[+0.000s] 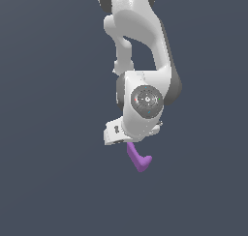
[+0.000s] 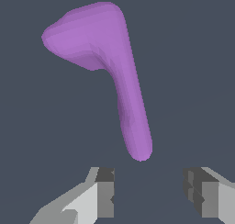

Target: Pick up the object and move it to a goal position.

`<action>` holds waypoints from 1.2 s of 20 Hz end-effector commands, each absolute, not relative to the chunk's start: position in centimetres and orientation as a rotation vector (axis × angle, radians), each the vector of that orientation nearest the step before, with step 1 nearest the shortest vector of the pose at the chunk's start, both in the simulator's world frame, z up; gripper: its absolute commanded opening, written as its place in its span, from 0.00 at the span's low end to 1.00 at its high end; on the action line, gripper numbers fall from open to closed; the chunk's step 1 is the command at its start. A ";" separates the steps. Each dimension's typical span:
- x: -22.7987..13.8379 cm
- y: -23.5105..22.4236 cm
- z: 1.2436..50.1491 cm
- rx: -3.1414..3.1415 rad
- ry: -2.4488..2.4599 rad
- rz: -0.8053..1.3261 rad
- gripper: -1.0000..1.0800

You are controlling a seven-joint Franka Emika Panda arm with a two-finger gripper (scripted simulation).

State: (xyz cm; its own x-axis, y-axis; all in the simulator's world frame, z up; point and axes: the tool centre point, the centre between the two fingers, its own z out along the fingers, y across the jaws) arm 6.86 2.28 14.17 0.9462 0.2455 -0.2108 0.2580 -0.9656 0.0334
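Below the white arm, in the middle of the exterior view, the claw hangs over the dark grey table, and the purple object pokes out from under it toward that view's right, its short arm turned up at the tip. From the wrist view the claw is released: two fingers stand apart, with a clear gap between them, and the object lies just beyond that gap, untouched. I judge this to be the approach before the grasp; next the claw must straddle the long arm, then close. No goal marker shows, and the arm hides the fingertips in the exterior view.
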 end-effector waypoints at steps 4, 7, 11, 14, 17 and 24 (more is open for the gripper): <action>7.9 2.7 13.2 3.008 0.486 -0.382 0.62; 8.2 2.9 12.8 2.995 0.521 -0.408 0.62; 8.5 3.0 12.4 2.983 0.554 -0.433 0.62; 8.6 3.0 12.3 2.977 0.569 -0.444 0.62; 8.7 3.1 12.2 2.974 0.575 -0.449 0.62; 8.4 3.0 11.5 2.975 0.574 -0.449 0.62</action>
State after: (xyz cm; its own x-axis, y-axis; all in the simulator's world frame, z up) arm 8.55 3.01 11.81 0.8875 0.3517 -0.2977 0.3746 -0.9269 0.0220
